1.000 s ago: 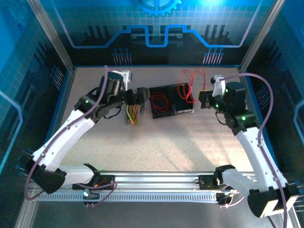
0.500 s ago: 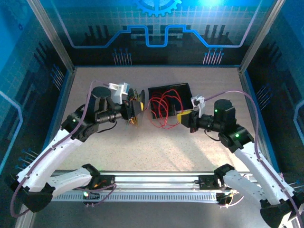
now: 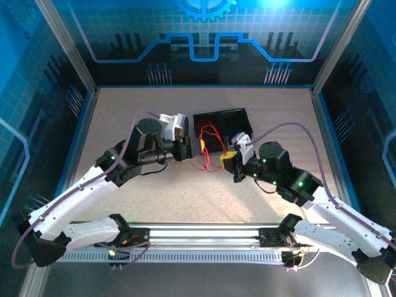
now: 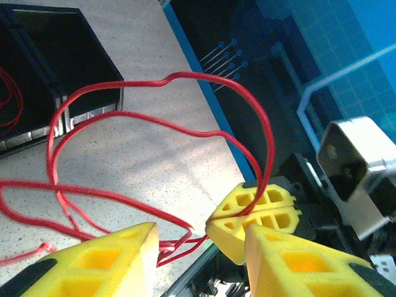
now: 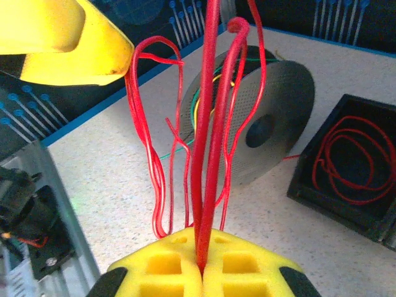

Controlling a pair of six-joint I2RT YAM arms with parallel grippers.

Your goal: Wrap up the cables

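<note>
Closing in from the left and narrowing from wide to part-way apart: left end effector (image 4: 199,242), straddling red strands without pinching them, near the black spool (image 5: 272,105) standing on edge on the worktop (image 3: 124,105). Stretching across the middle: the cables (image 5: 209,124), loose red loops being drawn out of the black tray (image 3: 213,116) toward the near side, some lying coiled inside. Coming forward from the right rear: right end effector (image 5: 201,271), clamping the bundle tight. Probably setting up a handover for winding, with little red wound so far.
</note>
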